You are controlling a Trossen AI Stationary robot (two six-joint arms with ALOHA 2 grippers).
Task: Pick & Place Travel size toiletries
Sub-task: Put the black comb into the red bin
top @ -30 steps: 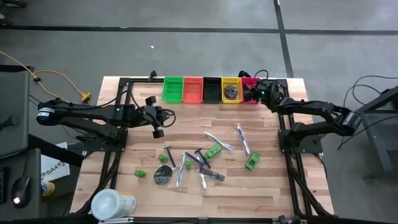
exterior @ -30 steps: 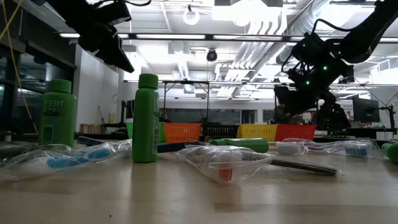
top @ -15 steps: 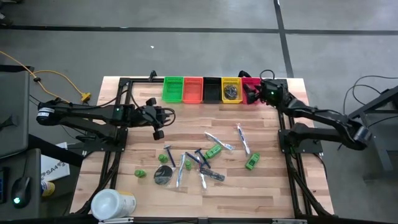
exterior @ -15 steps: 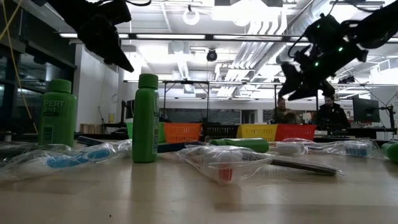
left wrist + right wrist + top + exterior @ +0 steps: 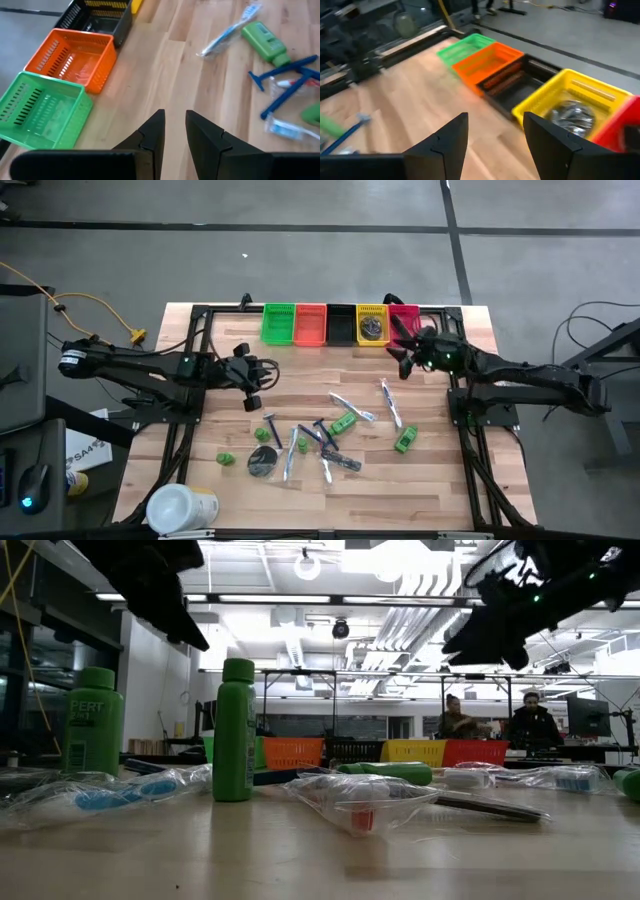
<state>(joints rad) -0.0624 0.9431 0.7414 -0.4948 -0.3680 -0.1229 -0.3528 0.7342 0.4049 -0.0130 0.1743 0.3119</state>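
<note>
since a second ago my right arm has swung off the red bin [image 5: 405, 314] and pulled back over bare wood, so the right gripper [image 5: 403, 360] now hangs just in front of the bin row, nearest the red and yellow bins [image 5: 372, 312]. my left arm has barely shifted.

largest first: the wooden table [image 5: 430, 480] carries everything. at its near left corner i see the big white tub [image 5: 178, 508]. along the far edge runs the bin row: green bin [image 5: 279, 323], orange bin [image 5: 311, 324], black bin [image 5: 341, 323], then yellow and red. the yellow one holds some shiny grey pieces, clear in my right wrist view.

my left gripper [image 5: 250, 375] hovers over the left middle of the table, fingers narrowly parted with a slim gap and nothing between them. my right gripper's fingers stand apart and empty too, wood showing through the gap.

the toiletries lie scattered mid-table, well apart from both grippers: a green bottle [image 5: 406, 439] furthest right, another green bottle [image 5: 344, 422] near the centre, a white-blue toothbrush [image 5: 390, 402] between them, blue razors [image 5: 316, 430] in the tangle, a dark grey disc [image 5: 263, 463] toward the left, and a small green bottle [image 5: 227, 460] just beside it.

two people [image 5: 492, 724] sit in the room beyond the table.
</note>
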